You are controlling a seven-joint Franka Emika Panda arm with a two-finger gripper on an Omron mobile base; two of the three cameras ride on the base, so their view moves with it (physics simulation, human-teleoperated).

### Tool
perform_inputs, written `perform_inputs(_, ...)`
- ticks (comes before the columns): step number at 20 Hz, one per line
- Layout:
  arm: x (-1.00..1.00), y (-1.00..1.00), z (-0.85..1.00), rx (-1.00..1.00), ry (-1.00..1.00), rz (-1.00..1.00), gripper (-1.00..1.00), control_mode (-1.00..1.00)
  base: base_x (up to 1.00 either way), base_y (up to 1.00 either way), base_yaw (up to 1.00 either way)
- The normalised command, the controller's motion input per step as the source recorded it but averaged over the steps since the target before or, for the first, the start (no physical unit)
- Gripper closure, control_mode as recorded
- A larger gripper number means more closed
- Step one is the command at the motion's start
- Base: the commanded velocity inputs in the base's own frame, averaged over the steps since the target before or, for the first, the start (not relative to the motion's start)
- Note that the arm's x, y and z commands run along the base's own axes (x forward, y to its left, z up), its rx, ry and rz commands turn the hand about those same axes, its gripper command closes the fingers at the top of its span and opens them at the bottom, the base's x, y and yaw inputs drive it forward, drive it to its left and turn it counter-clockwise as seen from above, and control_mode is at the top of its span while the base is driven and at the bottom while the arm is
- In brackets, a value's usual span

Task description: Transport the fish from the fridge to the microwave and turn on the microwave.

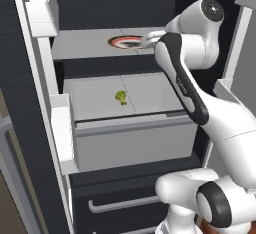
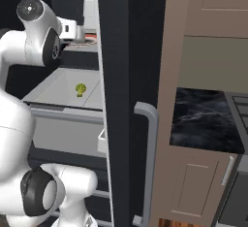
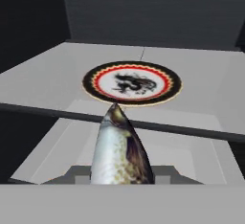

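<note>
The silvery fish (image 3: 119,151) rises from the bottom of the hand view, nose pointing away, with my gripper (image 1: 150,39) shut on it; the fish hides the fingertips. The hand hovers at the front of the open fridge's upper shelf (image 1: 85,45), just right of a round red-rimmed plate (image 1: 125,42) that lies flat on the shelf. In the hand view the plate (image 3: 131,83) sits beyond the fish's nose. From the right base view, the hand (image 2: 72,29) reaches into the fridge (image 2: 63,83). The microwave is out of view.
A small yellow-green vegetable (image 1: 121,96) lies on the lower shelf. White door bins (image 1: 62,133) line the left door. A drawer with a bar handle (image 1: 120,205) sits below. The dark right fridge door (image 2: 116,100) stands beside brown cabinets and a black counter (image 2: 203,119).
</note>
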Motion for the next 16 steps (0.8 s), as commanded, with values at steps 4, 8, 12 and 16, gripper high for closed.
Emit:
perform_inputs(4,-0.56,-0.14,0.00,0.00,0.00,0.00,1.00,-1.00,0.00,0.00,0.00)
perform_inputs(8,-0.54,-0.14,-0.02,-0.01,0.00,0.00,1.00,-1.00,0.00,0.00,0.00)
perform_inputs(12,-0.40,-0.14,-0.09,-0.03,0.00,0.00,1.00,-1.00,0.00,0.00,0.00)
perform_inputs(16,-0.35,-0.17,-0.13,-0.02,0.00,0.00,1.00,-1.00,0.00,0.00,0.00)
